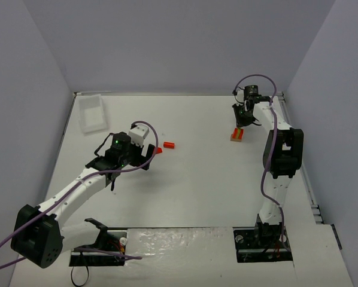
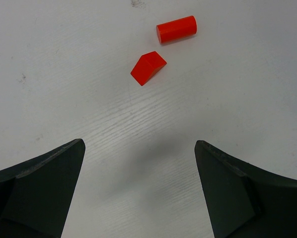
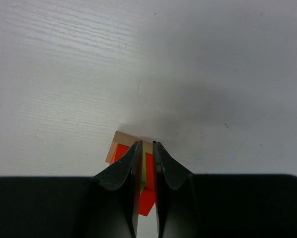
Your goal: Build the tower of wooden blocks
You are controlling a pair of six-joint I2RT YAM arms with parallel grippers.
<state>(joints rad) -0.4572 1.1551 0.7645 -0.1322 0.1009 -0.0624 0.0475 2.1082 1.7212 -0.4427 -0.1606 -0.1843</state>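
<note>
Left gripper (image 2: 139,145), fingers spread wide, is hovering over the white counter (image 2: 248,89) near a loose red-orange wooden wedge (image 2: 148,68) and cylinder (image 2: 176,29). At far right, the right gripper (image 3: 147,145) is pinching the pale yellow-green stick (image 3: 144,171) of the small red tower (image 1: 237,135). The pieces look light, slick and easily toppled, so flat-sided grips are likely best. A clear plastic tray (image 1: 92,112) is sitting well apart.

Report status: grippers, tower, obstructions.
Left gripper open, red wedge and red cylinder loose ahead. Right gripper shut on green stick at tower. No obstruction seen.
</note>
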